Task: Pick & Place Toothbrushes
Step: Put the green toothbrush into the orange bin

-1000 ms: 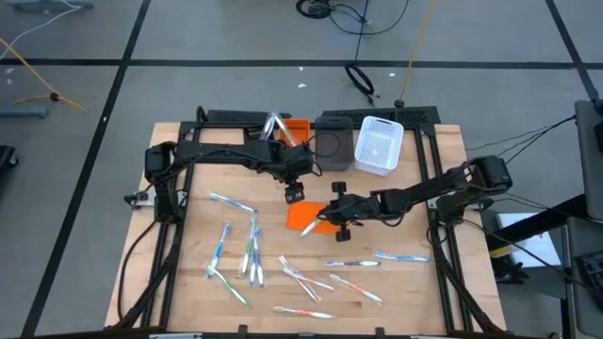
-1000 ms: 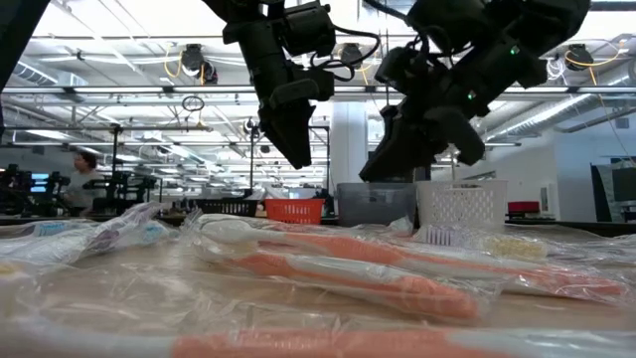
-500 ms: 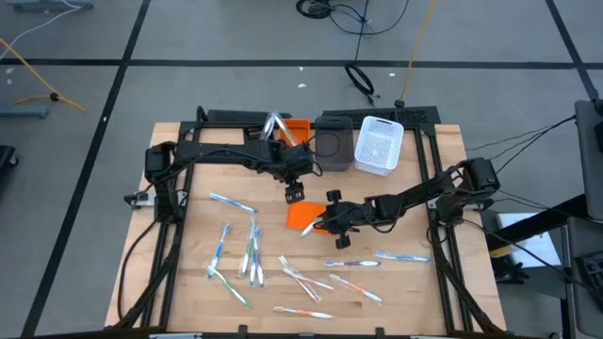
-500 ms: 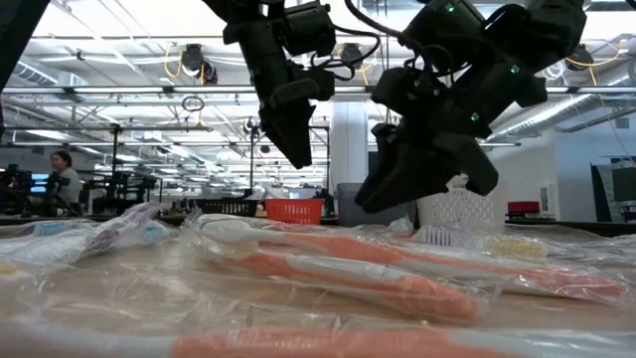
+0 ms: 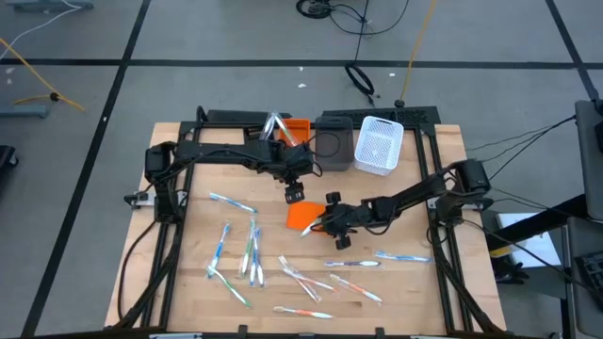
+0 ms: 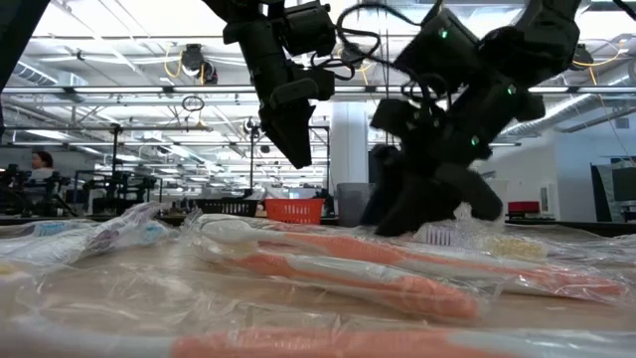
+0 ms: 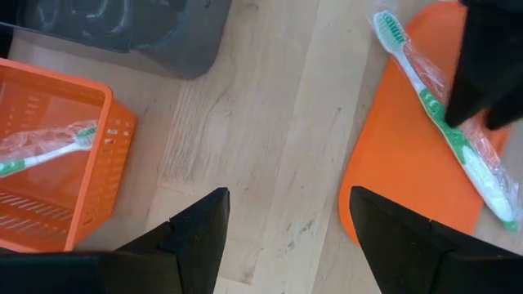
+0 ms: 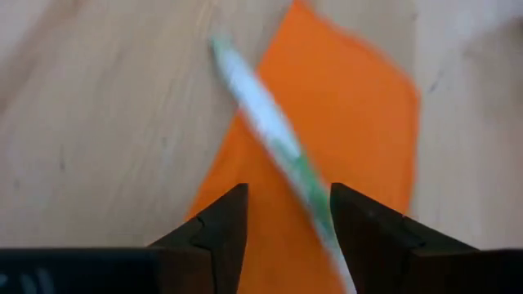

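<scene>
A green-and-white toothbrush [image 8: 270,131] in a clear wrapper lies slantwise on the flat orange sheet [image 5: 300,215] at mid-table. My right gripper [image 8: 286,229] is low over it and open. One finger is on each side of the handle. My left gripper [image 7: 286,237] hangs open over bare wood between the orange bin [image 7: 90,163] and the sheet, touching nothing. A second wrapped green toothbrush [image 7: 41,151] lies inside the orange bin. Several more toothbrushes [image 5: 250,250] are scattered on the near half of the table. My right gripper comes from above, pointing down at a slant, with its open fingers [image 8: 368,229] astride the toothbrush's handle [image 8: 315,200] and lying across it. The brush lies flat on the orange sheet. Whether a finger touches it I cannot tell.
A grey bin [image 5: 332,141] and a white basket [image 5: 379,144] stand beside the orange bin [image 5: 294,129] along the far edge. Wrapped orange-red toothbrushes [image 6: 348,273] lie close to the near edge. Bare wood shows at the table's left and right sides.
My right gripper has moved down toward the orange sheet and a little toward the table's left edge, ending low over the green toothbrush. The toothbrush and the sheet have stayed in place.
</scene>
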